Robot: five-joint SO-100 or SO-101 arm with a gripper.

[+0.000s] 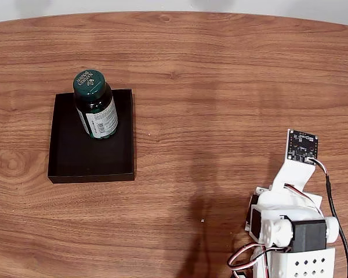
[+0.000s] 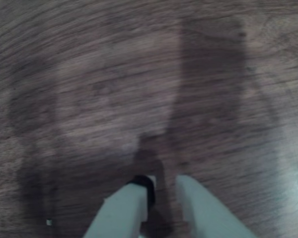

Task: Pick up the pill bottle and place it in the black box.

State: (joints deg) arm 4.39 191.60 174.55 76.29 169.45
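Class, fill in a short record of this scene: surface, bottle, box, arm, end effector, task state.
surface: wooden table
bottle: pill bottle, upright, cap on
box: black box, bottle standing in its far part in the fixed view
arm: folded at lower right of the fixed view, apart from the box
end effector: end effector, holds nothing, narrow gap, over bare wood
task state: bottle already in box

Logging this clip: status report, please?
Gripper empty, fingers slightly parted, over bare table. Pill bottle upright inside the black box. Nothing in the way.

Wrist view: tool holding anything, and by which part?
Nothing held. The tool has only bare wood between its fingertips; the pill bottle stands upright in the black box, apart from the arm.
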